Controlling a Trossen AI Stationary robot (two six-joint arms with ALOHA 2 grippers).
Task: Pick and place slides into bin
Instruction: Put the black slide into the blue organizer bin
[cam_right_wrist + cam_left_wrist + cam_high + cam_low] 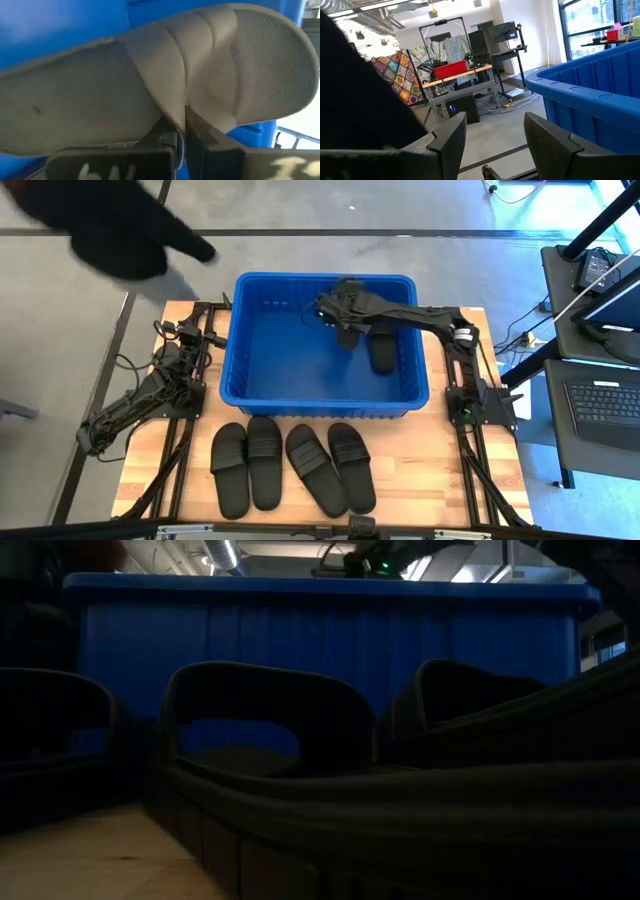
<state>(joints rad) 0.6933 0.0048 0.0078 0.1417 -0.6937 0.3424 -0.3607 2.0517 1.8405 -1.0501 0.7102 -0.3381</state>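
**Black slide pinched over the blue bin**

Black sandals fill the near end of the wooden table [400, 480]: four slides [292, 467] lie side by side in a row, just short of the bin's near wall and well nearer than the working gripper. Bare wood stays free to either side of that row, and a strip on the right runs up past the right arm's base.

Beyond them sits the bin [240, 340], a bright blue tub taking up most of the far half of the table. The right gripper [340, 310] reaches in over its far right part, jaws pinched tight on the strap of one slide [165, 90]; in its wrist view the footbed spreads out to both sides of the fingers with blue wall behind. Just beside that gripper, toward the right wall, another slide [384, 350] lies in the bin. The bin floor on the gripper's left is bare blue.

Off the bin's left wall, the left gripper [196, 332] waits with its fingers [447, 145] apart and nothing between them, the blue rim close beside it.

Farther off, past the table's far left corner, a person's dark sleeve [110, 225] stretches over the floor.
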